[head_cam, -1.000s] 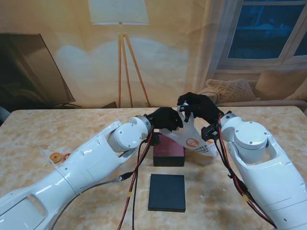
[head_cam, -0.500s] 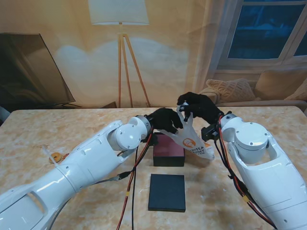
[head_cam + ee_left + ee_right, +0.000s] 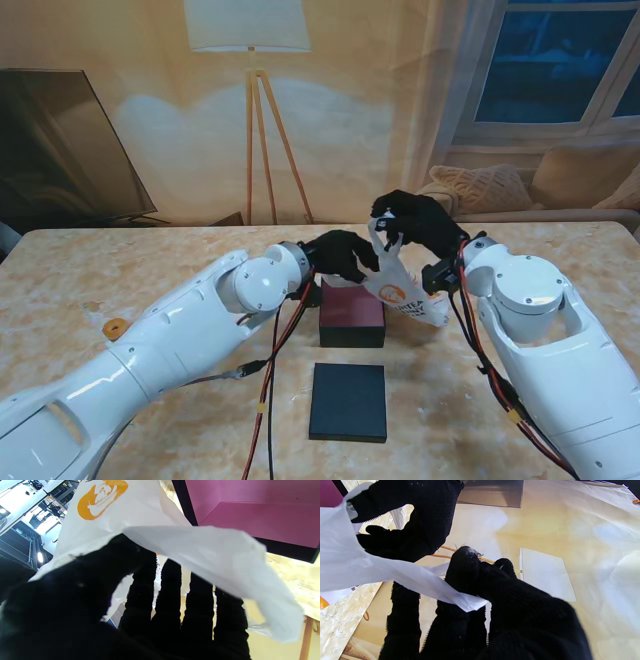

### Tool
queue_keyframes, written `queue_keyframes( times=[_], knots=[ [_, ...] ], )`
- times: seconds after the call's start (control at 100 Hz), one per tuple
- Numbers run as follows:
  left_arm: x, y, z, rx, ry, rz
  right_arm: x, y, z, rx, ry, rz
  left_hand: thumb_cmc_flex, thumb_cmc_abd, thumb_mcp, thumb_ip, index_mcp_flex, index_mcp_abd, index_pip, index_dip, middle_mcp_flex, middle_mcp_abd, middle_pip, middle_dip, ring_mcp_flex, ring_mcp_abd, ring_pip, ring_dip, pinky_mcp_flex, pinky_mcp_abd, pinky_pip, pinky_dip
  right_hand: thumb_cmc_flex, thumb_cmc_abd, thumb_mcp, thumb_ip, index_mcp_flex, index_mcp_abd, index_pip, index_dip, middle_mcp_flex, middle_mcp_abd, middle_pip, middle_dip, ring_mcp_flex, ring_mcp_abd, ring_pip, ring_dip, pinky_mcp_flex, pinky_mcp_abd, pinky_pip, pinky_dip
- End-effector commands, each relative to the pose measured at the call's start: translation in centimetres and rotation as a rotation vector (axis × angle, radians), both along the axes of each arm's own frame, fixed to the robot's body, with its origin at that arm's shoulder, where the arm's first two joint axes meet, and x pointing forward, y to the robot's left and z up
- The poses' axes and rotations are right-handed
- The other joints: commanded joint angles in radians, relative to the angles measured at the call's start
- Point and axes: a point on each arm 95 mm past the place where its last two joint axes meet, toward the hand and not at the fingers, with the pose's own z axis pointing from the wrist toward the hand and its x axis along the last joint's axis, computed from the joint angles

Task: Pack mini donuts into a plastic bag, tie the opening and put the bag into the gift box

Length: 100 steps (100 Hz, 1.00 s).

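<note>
Both black-gloved hands are at one white plastic bag [image 3: 400, 285] above the far middle of the marble-patterned table [image 3: 150, 270]; the left hand [image 3: 345, 252] is half open and closing on one strip of the bag's mouth, the film lying loosely over its fingers [image 3: 172, 597], as the left wrist view shows; the right hand [image 3: 418, 220], held slightly higher and farther from me, pinches the other strip between thumb and fingers [image 3: 462, 567], with the tail of film poking out past the pinch in the right wrist view; the bag hangs between the two hands and slopes down toward the right forearm, its orange round logo [image 3: 399, 296] facing the stand camera; whether donuts lie inside cannot be told from any view; the open gift box [image 3: 351, 312], black outside and pink inside, sits on the table just beneath the left hand and beside the bag's lower edge; its flat black lid [image 3: 348, 401] lies nearer to me, apart from the box; one small orange donut [image 3: 116, 327] rests on the table well to the left, beside the left arm.
</note>
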Motion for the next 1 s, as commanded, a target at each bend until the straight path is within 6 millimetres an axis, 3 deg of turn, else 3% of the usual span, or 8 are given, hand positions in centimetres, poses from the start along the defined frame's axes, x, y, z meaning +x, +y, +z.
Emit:
queue_keyframes(
  times=[0.0,0.03,0.13,0.3,0.5,0.75,0.92,0.99],
  knots=[
    [-0.3,-0.1,0.1,-0.004,0.021,-0.001,-0.4,0.4,-0.1,0.007,0.006,0.026,0.094,0.031,-0.075,-0.040,0.022,-0.003,0.017,0.008,0.036,0.006,0.026,0.011,0.040,0.010,0.045,-0.007,0.033,-0.034,0.045,-0.025,0.071,0.051,0.024,0.014,-0.010,-0.020,0.010,-0.002,0.008,-0.062,0.039,0.004,-0.003,-0.048,0.005,-0.015,-0.007,-0.021,-0.007,-0.016],
    [-0.3,-0.2,0.2,-0.007,0.029,0.003,-0.4,0.4,-0.1,0.007,0.006,0.028,0.163,0.060,-0.152,-0.066,0.025,-0.009,0.051,-0.004,0.050,0.012,0.037,0.017,0.054,0.017,0.065,0.001,0.048,-0.032,0.067,-0.026,0.071,0.052,0.024,0.014,-0.011,-0.019,0.009,-0.002,0.008,-0.063,0.039,0.004,-0.003,-0.047,0.005,-0.015,-0.007,-0.021,-0.007,-0.016],
    [-0.4,-0.3,0.2,-0.011,0.047,0.016,-0.4,0.4,-0.1,0.006,0.006,0.032,0.298,0.149,-0.322,-0.028,0.028,-0.013,0.152,-0.051,0.127,0.027,-0.023,0.125,0.084,0.035,0.112,0.020,0.083,-0.024,0.114,-0.018,0.072,0.051,0.023,0.014,-0.011,-0.019,0.009,-0.002,0.007,-0.062,0.038,0.005,-0.005,-0.047,0.003,-0.015,-0.007,-0.021,-0.006,-0.018],
    [-0.4,-0.6,0.4,-0.009,0.061,0.035,-0.5,0.3,-0.1,0.010,0.012,0.041,0.347,0.235,-0.397,0.005,0.059,-0.005,0.208,-0.051,0.234,0.046,-0.092,0.210,0.137,0.062,0.195,0.057,0.130,-0.001,0.202,0.023,0.072,0.051,0.022,0.015,-0.010,-0.019,0.008,-0.003,0.007,-0.061,0.037,0.005,-0.004,-0.047,0.003,-0.015,-0.006,-0.021,-0.004,-0.020],
    [-0.2,-1.0,0.7,-0.005,0.063,0.038,-0.6,0.3,-0.1,0.023,0.016,0.054,0.334,0.219,-0.390,0.004,0.074,-0.001,0.229,-0.055,0.311,0.051,-0.088,0.261,0.197,0.069,0.282,0.091,0.172,0.005,0.290,0.056,0.072,0.052,0.022,0.015,-0.009,-0.018,0.007,-0.003,0.009,-0.064,0.037,0.006,-0.003,-0.045,0.003,-0.015,-0.007,-0.020,-0.004,-0.022],
    [0.1,-1.2,0.4,0.030,0.043,0.020,-0.7,0.2,-0.1,0.025,0.010,0.058,0.275,0.116,-0.318,-0.026,0.092,-0.004,0.262,-0.068,0.355,0.050,-0.087,0.290,0.258,0.050,0.395,0.155,0.221,0.000,0.398,0.096,0.072,0.052,0.021,0.015,-0.009,-0.019,0.006,-0.003,0.008,-0.062,0.035,0.006,-0.004,-0.047,0.001,-0.016,-0.006,-0.018,-0.003,-0.024],
    [0.2,-0.9,0.3,0.060,0.018,0.002,-0.8,0.2,0.0,0.029,0.008,0.058,0.203,0.032,-0.244,-0.065,0.059,-0.006,0.204,-0.075,0.236,0.037,0.002,0.196,0.205,0.031,0.352,0.174,0.166,-0.007,0.350,0.098,0.072,0.052,0.021,0.015,-0.009,-0.019,0.006,-0.003,0.010,-0.063,0.035,0.006,-0.002,-0.047,0.002,-0.016,-0.004,-0.018,-0.001,-0.025],
    [0.2,-0.7,0.3,0.068,0.017,-0.005,-0.8,0.2,0.0,0.031,0.007,0.059,0.130,0.009,-0.155,-0.079,0.056,0.002,0.125,-0.051,0.162,0.029,0.052,0.120,0.159,0.025,0.293,0.172,0.126,-0.005,0.295,0.107,0.072,0.052,0.021,0.015,-0.009,-0.019,0.006,-0.002,0.009,-0.062,0.035,0.007,-0.003,-0.047,0.001,-0.016,-0.004,-0.019,-0.002,-0.026]
  ],
)
